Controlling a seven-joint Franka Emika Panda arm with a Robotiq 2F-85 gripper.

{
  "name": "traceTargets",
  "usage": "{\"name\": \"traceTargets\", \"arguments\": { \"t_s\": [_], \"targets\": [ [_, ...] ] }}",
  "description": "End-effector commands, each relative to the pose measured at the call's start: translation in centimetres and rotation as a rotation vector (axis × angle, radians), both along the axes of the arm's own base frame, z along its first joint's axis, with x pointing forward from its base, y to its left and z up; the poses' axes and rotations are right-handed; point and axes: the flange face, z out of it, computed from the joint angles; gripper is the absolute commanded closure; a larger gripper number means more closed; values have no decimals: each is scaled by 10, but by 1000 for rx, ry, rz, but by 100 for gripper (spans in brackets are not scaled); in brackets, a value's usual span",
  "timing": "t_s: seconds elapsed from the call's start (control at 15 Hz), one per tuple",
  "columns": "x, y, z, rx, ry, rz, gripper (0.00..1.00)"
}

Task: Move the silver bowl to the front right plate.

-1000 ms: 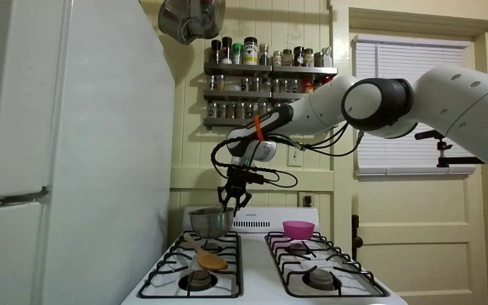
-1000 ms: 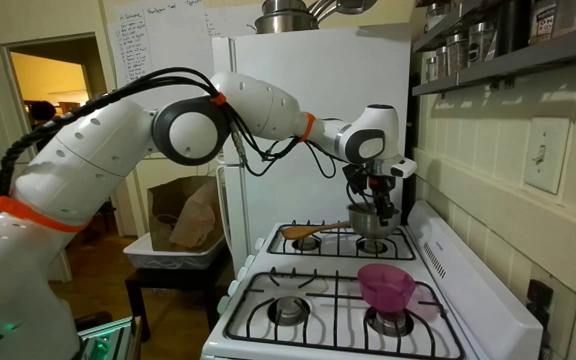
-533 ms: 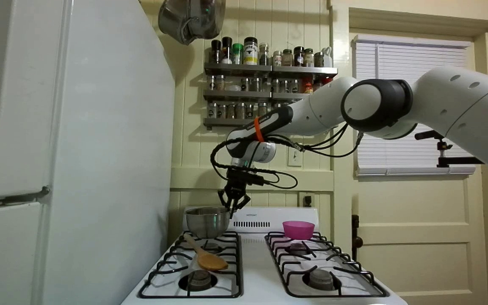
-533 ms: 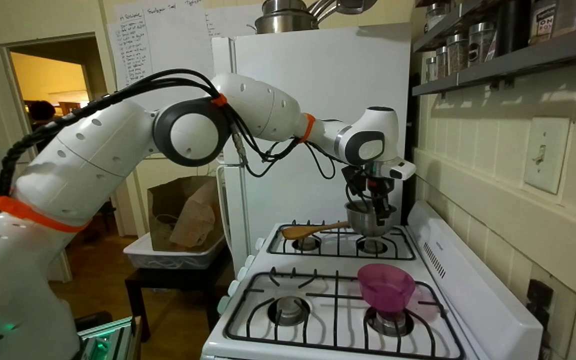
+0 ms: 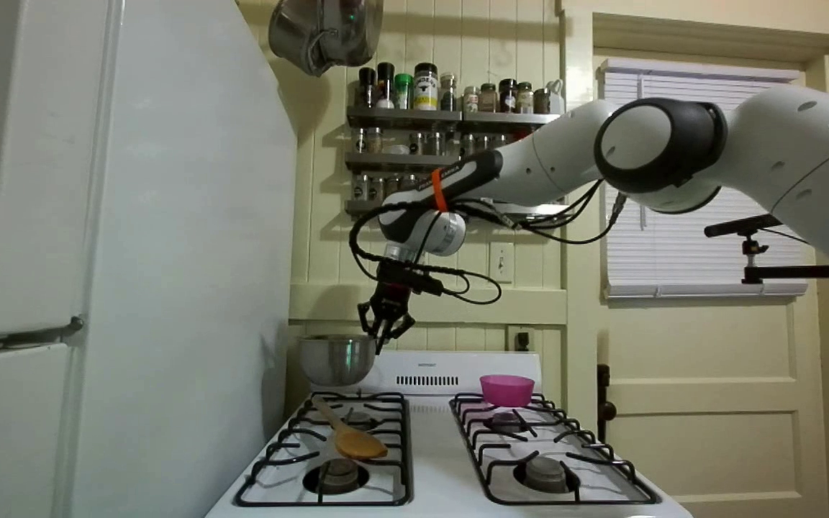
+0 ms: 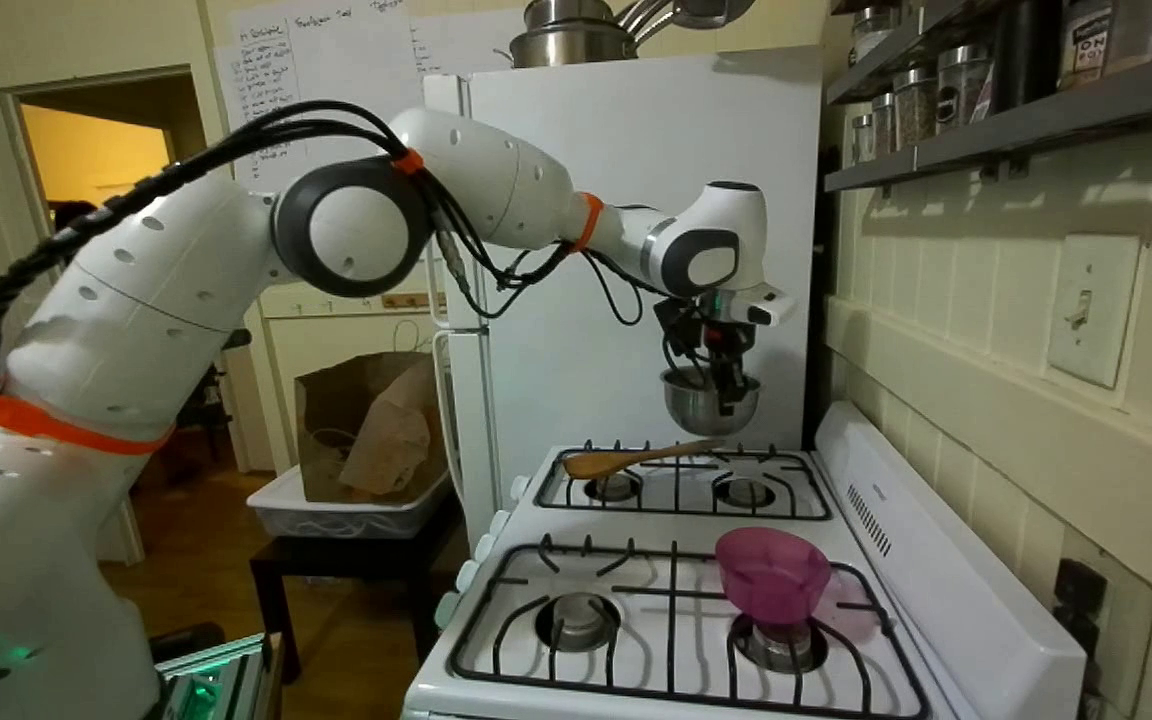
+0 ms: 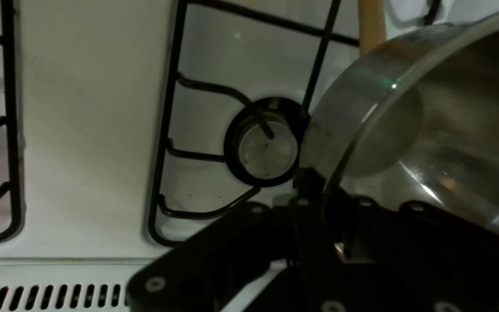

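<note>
The silver bowl [image 5: 335,361] hangs in the air above the back left burner in both exterior views, apart from the grate. It also shows there beside the refrigerator [image 6: 698,408]. My gripper [image 5: 380,337] is shut on the bowl's rim on its right side; it also shows from the other side [image 6: 731,396]. In the wrist view the gripper [image 7: 325,190] pinches the rim, one finger outside the wall and one inside the bowl [image 7: 340,117]. The front right plate [image 5: 545,475] holds nothing and also shows nearer the knobs [image 6: 579,620]; it is out of the wrist view.
A pink dish [image 5: 507,391] sits on the back right burner. A wooden spoon [image 5: 358,442] lies across the left grate under the bowl. The refrigerator [image 5: 191,252] stands close on the left. The stove's back panel [image 5: 429,370] and wall shelves [image 5: 414,162] stand behind.
The bowl has risen off the left grate with my gripper and shifted a little left, toward the refrigerator. The arm has lifted. The pink dish and spoon have stayed put.
</note>
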Motion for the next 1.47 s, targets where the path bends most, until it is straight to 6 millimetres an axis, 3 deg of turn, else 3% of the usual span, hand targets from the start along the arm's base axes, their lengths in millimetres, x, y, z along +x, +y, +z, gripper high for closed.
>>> {"name": "traceTargets", "arguments": {
  "t_s": [0.0,0.2,0.4,0.73,0.8,0.87,1.27,1.4],
  "targets": [
    [-53,21,21,19,35,95,98],
    [-92,32,23,-1,91,110,98],
    [-132,27,25,-35,139,54,98],
    [-200,-1,36,-62,159,-153,98],
    [-161,10,28,-51,168,-56,98],
    [-170,6,31,-54,170,-69,92],
    [-164,8,22,-54,181,-65,92],
    [-170,12,24,-36,187,-144,98]
  ]
}}
